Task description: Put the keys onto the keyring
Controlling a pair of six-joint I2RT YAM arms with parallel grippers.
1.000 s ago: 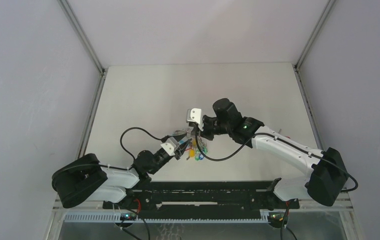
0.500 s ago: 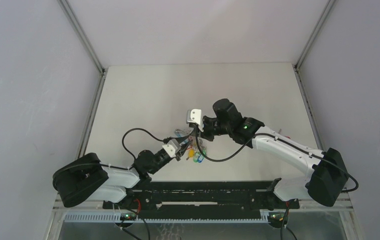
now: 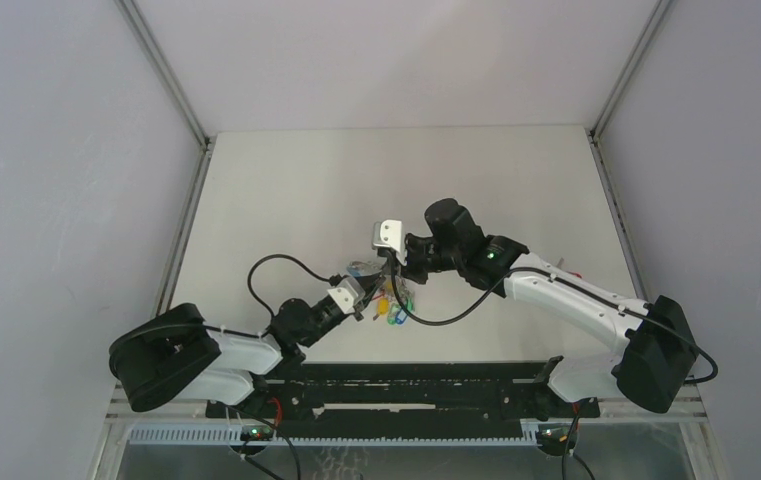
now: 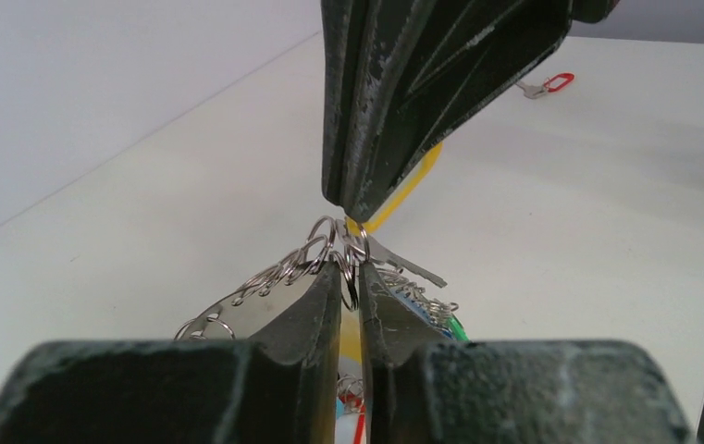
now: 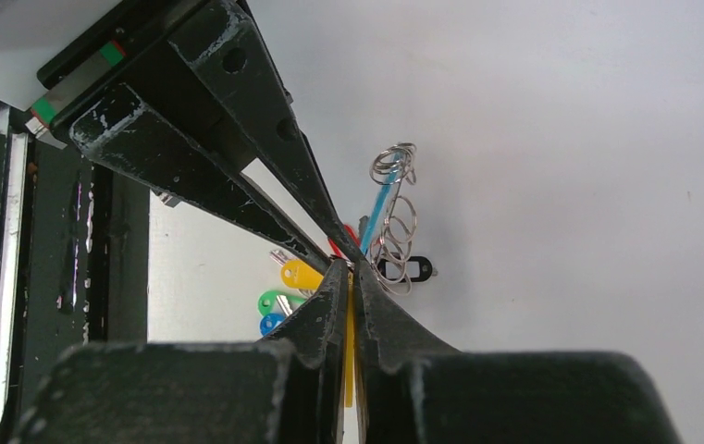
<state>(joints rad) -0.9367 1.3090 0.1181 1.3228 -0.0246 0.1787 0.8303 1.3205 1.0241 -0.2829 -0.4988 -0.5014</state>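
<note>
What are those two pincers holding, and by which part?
Right pincer pinches the yellow-tagged key by its plastic tag. Left pincer has a small steel ring between its tips; a firm grip cannot be told.

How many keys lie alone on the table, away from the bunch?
1. A red-tagged key lies on the table, beyond the right gripper. Others may be hidden.

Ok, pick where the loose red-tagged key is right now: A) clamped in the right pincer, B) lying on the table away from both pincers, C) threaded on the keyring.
B: the red-tagged key lies alone on the table, far beyond the keyring; the right pincer clamps a yellow tag.
</note>
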